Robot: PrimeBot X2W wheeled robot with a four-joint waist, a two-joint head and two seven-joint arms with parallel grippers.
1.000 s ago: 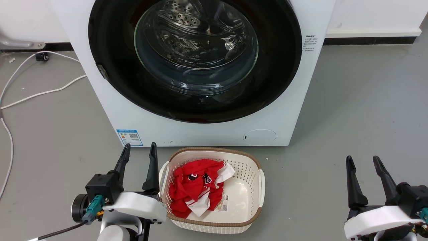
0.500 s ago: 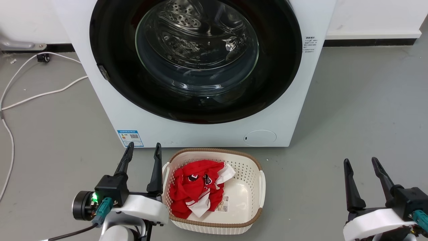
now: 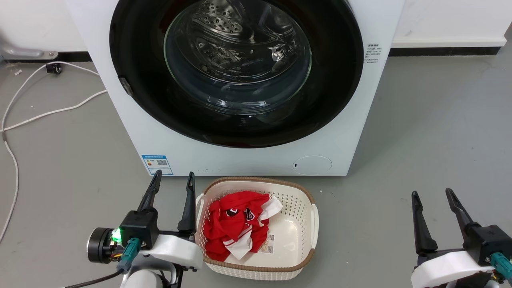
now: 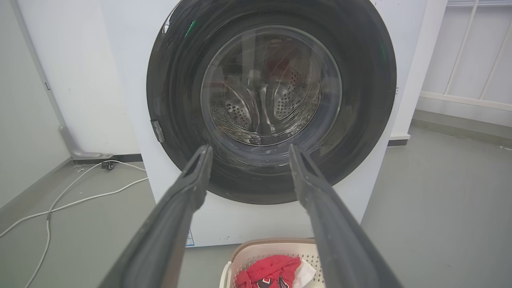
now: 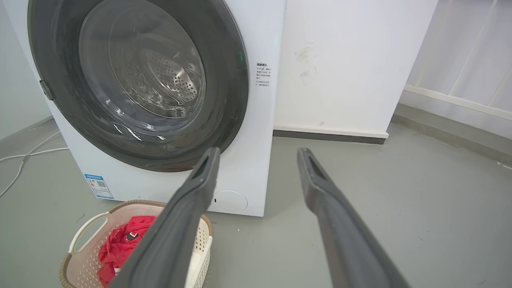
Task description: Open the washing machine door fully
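The washing machine (image 3: 132,132) (image 4: 224,222) (image 5: 256,132) is a white front-loader facing me. Its door (image 3: 136,92) (image 4: 176,100) (image 5: 232,80), a glossy black disc with a clear glass bowl, lies flat against the front, shut. A small grey latch tab (image 3: 126,86) (image 4: 157,131) sits on the door's left rim. My left gripper (image 3: 173,178) (image 4: 248,150) is open and empty, held above the floor in front of the machine's lower left corner. My right gripper (image 3: 432,193) (image 5: 259,153) is open and empty, well to the right of the machine.
A cream laundry basket (image 3: 308,224) (image 4: 248,250) (image 5: 86,228) holding red and white clothes (image 3: 236,222) stands on the grey floor before the machine, right beside my left gripper. White cables (image 3: 44,112) trail over the floor at the left. A white wall (image 5: 352,60) stands right of the machine.
The left gripper has edged forward and slightly right toward the machine; the right gripper kept its height. The head view has shifted slightly. The door stays shut.
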